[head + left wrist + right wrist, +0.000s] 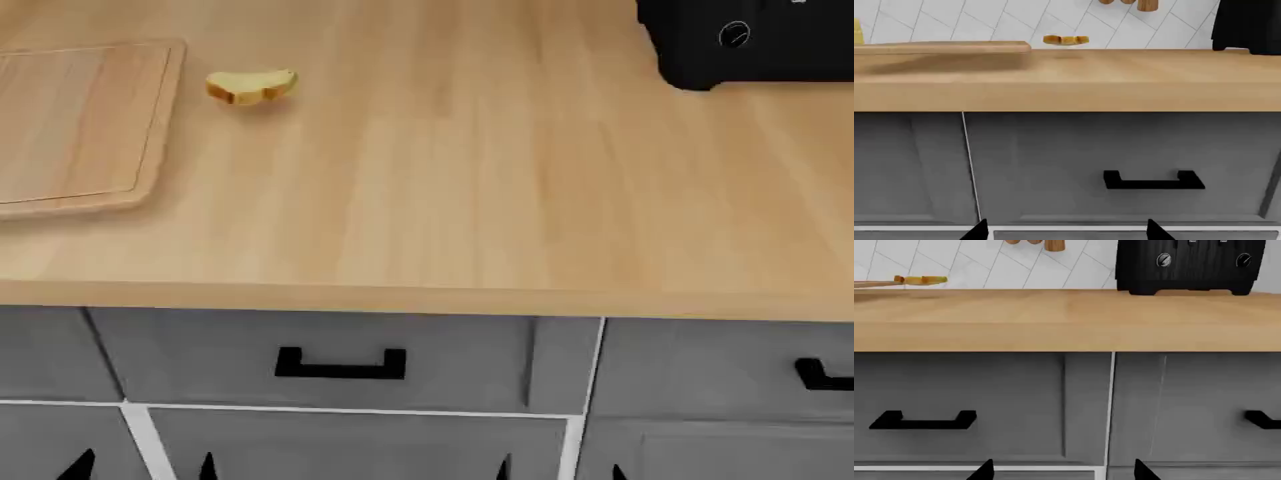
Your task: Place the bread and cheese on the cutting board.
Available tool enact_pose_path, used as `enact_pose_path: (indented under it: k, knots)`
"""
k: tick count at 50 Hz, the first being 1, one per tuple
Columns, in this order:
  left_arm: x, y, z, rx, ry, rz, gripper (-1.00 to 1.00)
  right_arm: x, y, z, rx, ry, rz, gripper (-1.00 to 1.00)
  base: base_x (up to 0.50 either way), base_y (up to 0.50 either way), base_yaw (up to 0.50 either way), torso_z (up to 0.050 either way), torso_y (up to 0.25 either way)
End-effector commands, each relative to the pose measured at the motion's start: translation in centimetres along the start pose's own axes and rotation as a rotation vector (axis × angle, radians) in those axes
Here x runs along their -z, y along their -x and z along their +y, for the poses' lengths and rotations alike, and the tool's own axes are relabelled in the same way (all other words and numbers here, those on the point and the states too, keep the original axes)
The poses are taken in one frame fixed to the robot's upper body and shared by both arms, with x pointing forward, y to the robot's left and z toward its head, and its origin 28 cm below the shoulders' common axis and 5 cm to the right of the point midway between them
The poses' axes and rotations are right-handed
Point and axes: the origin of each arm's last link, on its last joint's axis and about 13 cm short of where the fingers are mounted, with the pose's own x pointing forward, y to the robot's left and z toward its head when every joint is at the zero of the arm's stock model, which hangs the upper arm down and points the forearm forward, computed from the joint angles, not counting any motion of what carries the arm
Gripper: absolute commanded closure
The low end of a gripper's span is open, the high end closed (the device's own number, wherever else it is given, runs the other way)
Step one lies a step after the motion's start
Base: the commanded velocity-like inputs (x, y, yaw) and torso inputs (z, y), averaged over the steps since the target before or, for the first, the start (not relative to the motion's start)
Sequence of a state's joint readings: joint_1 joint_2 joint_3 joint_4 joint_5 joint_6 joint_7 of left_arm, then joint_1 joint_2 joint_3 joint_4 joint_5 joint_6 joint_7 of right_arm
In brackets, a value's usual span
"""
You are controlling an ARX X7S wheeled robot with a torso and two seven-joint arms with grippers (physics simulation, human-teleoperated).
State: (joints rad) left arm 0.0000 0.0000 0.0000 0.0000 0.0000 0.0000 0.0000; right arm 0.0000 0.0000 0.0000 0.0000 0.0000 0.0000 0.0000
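Head view, left to right: cutting board (80, 125) at the far left of the wooden worktop (454, 200), cut off by the frame edge, its visible surface bare. The bread (250, 86) lies flat on the worktop just beside the board's right edge, apart from it, not on it. Far right, at the back, a black toaster (747, 40) with a round dial.

Below the worktop edge: grey drawer fronts (334, 360) with black handles (340, 365), all closed.

Left gripper (140, 465): only two dark tips show at the bottom edge, set apart with a gap between, jaws spread and holding nothing. Right gripper (558, 468): same, two tips apart, jaws spread, nothing held. Both sit low, in front of the drawers, well below worktop height.

Left wrist view sees what the head view lacks: a pale yellow piece, likely the cheese (858, 31), at the frame edge above the board's side (941, 47); whether it rests on the board I cannot tell. Also the herringbone tile wall (974, 22) and wooden utensil ends (1146, 5) hanging. Right wrist view shows the toaster front with two dials.
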Motion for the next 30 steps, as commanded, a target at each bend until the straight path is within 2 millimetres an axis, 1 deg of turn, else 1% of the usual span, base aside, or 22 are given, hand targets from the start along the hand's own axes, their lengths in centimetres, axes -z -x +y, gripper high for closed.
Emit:
enact_pose_path:
  k: [1, 7, 9, 12, 14, 15, 16, 17, 21, 25, 26, 27, 28, 29, 30]
  knots:
    - [0.0, 0.0, 0.0, 0.0, 0.0, 0.0, -1.0, 0.0, 0.0, 0.0, 0.0, 0.0, 0.0, -1.0, 0.0, 0.0, 0.0, 0.0, 0.0]
    - [0.1, 0.0, 0.0, -0.003, -0.001, 0.0, -1.0, 0.0, -0.1, 0.0, -0.013, -0.02, -0.008, -1.0, 0.0, 0.0, 0.0, 0.0, 0.0]
    - [-0.1, 0.2, 0.0, 0.015, 0.001, -0.028, -1.0, 0.0, -0.1, 0.0, -0.015, -0.024, -0.005, -1.0, 0.0, 0.0, 0.0, 0.0, 0.0]
    - [-0.2, 0.2, 0.1, 0.012, -0.008, -0.041, -1.0, 0.0, -0.1, 0.0, -0.013, -0.016, -0.012, -1.0, 0.0, 0.0, 0.0, 0.05, 0.0]
    - [-0.4, 0.1, 0.1, 0.003, -0.007, -0.048, -1.0, -0.6, -0.1, 0.0, -0.005, -0.007, -0.021, -1.0, 0.0, 0.0, 0.0, 0.05, 0.0]
    - [-0.6, 0.1, 0.2, 0.001, -0.007, -0.058, -1.0, -1.3, -0.2, 0.0, 0.001, -0.001, -0.032, -1.0, 0.0, 0.0, 0.0, 0.05, 0.0]
    - [-0.4, 0.3, -0.7, -0.039, -0.155, -0.099, -1.0, 0.0, 0.0, -0.3, 0.031, 0.033, -0.036, -1.0, 0.0, 0.0, 0.0, -0.012, 0.0]
    - [-0.6, 0.1, -0.2, -0.02, -0.036, -0.025, -1.0, -0.1, -0.1, 0.0, -0.003, -0.017, 0.009, -1.0, 0.0, 0.0, 0.0, 0.0, 0.0]
    - [-0.8, 0.3, -0.2, -0.028, -0.033, -0.037, -1.0, -0.1, -0.1, 0.1, -0.005, -0.015, 0.013, -1.0, 0.0, 0.0, 0.0, -0.007, 0.0]
    - [-1.2, 0.3, 0.0, -0.041, 0.01, -0.05, -1.0, -0.2, 0.0, 0.1, -0.006, -0.019, 0.01, -1.0, 0.0, 0.0, 0.0, -0.012, 0.0]
    - [-1.4, 0.3, 0.0, -0.047, 0.02, -0.062, -1.0, -0.5, 0.1, 0.1, -0.007, -0.03, -0.006, -1.0, 0.0, 0.0, 0.0, -0.012, 0.0]
    - [-2.0, 0.5, 0.1, 0.002, 0.009, -0.134, -1.0, -1.9, 0.4, -0.1, -0.009, 0.0, -0.027, -1.0, 0.0, 0.0, 0.0, -0.012, 0.0]
    - [-3.0, 0.5, 0.1, -0.011, 0.016, -0.17, -1.0, -3.7, 0.4, -0.3, -0.019, -0.014, -0.061, -1.0, 0.0, 0.0, 0.0, -0.012, 0.0]
    - [-3.6, 0.5, 0.1, -0.002, 0.024, -0.184, -1.0, -4.5, 0.5, -0.4, -0.022, -0.011, -0.076, -1.0, 0.0, 0.0, 0.0, -0.012, 0.0]
    - [-6.3, 0.5, 0.1, -0.001, 0.02, -0.251, -1.0, -7.4, 0.4, -0.6, -0.02, 0.011, -0.143, -1.0, 0.0, 0.0, 0.0, 0.05, 0.0]
